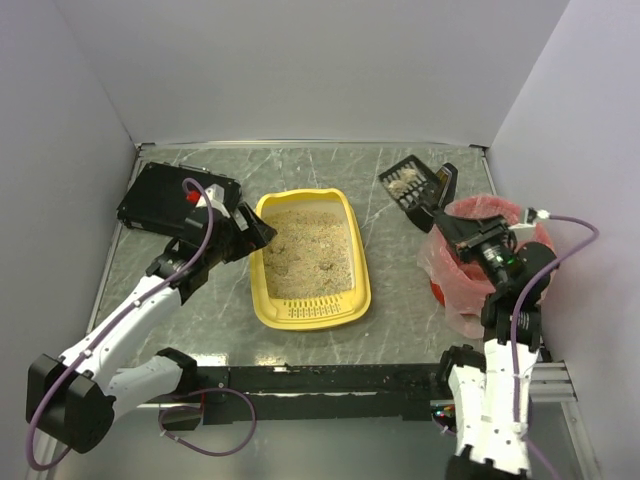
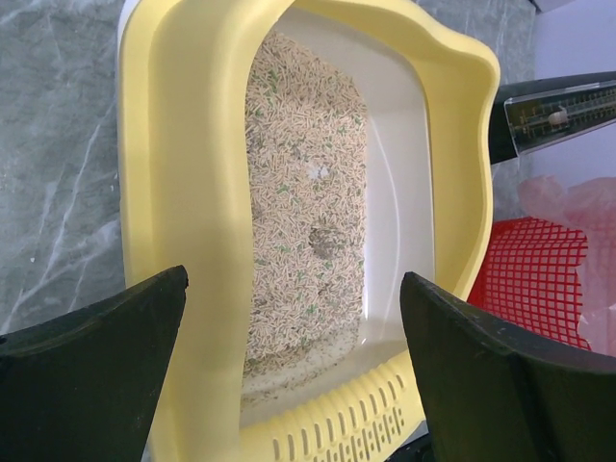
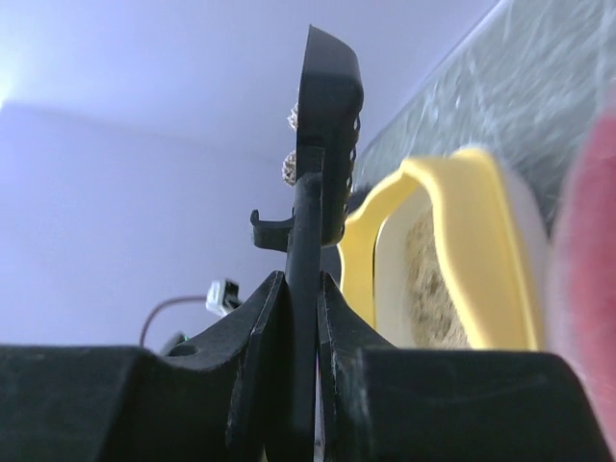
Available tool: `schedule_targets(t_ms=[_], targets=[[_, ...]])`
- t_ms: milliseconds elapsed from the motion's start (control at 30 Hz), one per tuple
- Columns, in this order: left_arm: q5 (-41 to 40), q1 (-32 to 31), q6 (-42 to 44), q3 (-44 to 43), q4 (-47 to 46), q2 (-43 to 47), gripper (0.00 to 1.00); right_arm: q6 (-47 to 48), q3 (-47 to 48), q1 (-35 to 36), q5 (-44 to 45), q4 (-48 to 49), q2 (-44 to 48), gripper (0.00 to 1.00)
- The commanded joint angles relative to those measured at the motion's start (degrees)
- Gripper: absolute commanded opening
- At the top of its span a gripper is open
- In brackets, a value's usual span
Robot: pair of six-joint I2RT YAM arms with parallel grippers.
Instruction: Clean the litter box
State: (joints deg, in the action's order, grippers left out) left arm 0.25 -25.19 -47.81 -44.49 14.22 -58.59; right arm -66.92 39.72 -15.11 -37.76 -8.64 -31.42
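Litter box (image 1: 312, 311) sits mid-bench, slotted rim toward the arm bases, and the beige litter covers most of its floor. The left wrist view shows one darker clump (image 2: 325, 241) left in the litter, so I judge the sifting unfinished.

Step in hand, as I read it, is a loaded carry. The black slotted scoop (image 1: 408, 183) is up off the bench (image 1: 400, 300), right of the box's far end and just beyond the pink-bagged bin (image 1: 490, 205), with pale litter lying in its head. It is not yet over the bin's mouth.

Next move calls for keeping the head level, swinging it nearer and rightward over the bag, then rolling the wrist to tip. Any tilt early would spill onto the bench.

Right pincer (image 3: 301, 289): closed tight on the scoop's handle, which stands edge-on between the fingers.

Left pincer (image 1: 255, 232): spread wide and holding nothing, at the box's left rim near the far corner. It hovers clear above the rim. A flat black box (image 1: 175, 205) lies behind it.
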Motion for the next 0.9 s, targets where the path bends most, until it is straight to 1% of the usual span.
schedule_targets(t_ms=[0,67,100,167,200,333,400,433,467,500,533,567,633,667,700,767,800,867], targets=[[2.21,0.23,1.40,-2.53,-3.23,-1.88,0.97,-4.53,-1.75,-11.30,-14.08,1.17,3.38,0.00],[2.65,0.23,1.49,-2.79,-3.49,-2.93,0.97,-3.49,-1.85,-14.49,-16.81,-1.18,4.26,0.00],[2.74,0.23,1.75,-2.88,-3.58,-3.37,0.97,-2.44,-1.84,-14.59,-16.56,-3.03,4.61,0.00],[3.00,0.23,2.02,-3.23,-3.85,-3.99,0.97,-3.65,-2.46,-14.94,-18.13,-1.65,5.40,0.00],[3.09,0.23,2.28,-3.41,-4.02,-4.25,0.97,-1.92,-1.94,-14.86,-17.79,-5.55,5.14,0.00],[3.35,0.32,2.99,-4.02,-4.38,-5.74,0.97,5.03,4.99,-16.34,-12.26,-15.84,4.88,0.00],[3.44,0.32,3.51,-4.82,-4.11,-6.27,0.97,7.92,7.46,-17.40,-9.02,-19.72,3.22,0.00],[3.44,0.40,3.78,-4.90,-4.02,-6.54,0.97,8.20,8.60,-18.01,-8.83,-20.70,2.60,0.00],[3.44,0.49,3.87,-5.17,-4.11,-6.63,0.97,7.86,8.44,-19.41,-9.35,-19.93,2.16,0.00],[3.27,0.58,4.13,-5.17,-4.11,-6.71,0.97,5.07,7.48,-20.21,-12.22,-17.57,1.80,0.00],[3.44,0.67,4.13,-5.17,-4.55,-6.98,0.97,3.65,5.38,-20.91,-13.03,-15.89,1.97,0.00],[3.61,0.93,4.22,-5.26,-4.64,-7.07,0.97,2.42,4.23,-22.31,-13.56,-12.57,2.32,0.00],[3.79,1.19,5.01,-5.87,-4.20,-7.94,0.97,3.53,5.09,-23.47,-9.98,-14.72,3.29,0.00],[3.62,1.54,5.27,-6.57,-3.50,-8.29,0.97,5.46,6.40,-23.82,-8.57,-19.00,3.12,0.00],[3.53,1.63,5.62,-6.92,-3.32,-8.65,0.97,8.96,7.90,-24.60,-7.43,-21.30,2.42,0.00],[4.05,2.07,5.63,-6.84,-3.93,-9.44,0.97,11.71,11.85,-24.96,-2.51,-25.35,2.15,0.00],[4.49,2.34,5.62,-6.75,-4.02,-9.79,0.97,13.55,12.82,-25.40,-0.76,-29.20,1.98,0.00],[5.46,2.95,5.80,-6.84,-4.11,-10.75,0.97,14.35,15.11,-26.28,3.03,-31.77,2.06,0.00]])
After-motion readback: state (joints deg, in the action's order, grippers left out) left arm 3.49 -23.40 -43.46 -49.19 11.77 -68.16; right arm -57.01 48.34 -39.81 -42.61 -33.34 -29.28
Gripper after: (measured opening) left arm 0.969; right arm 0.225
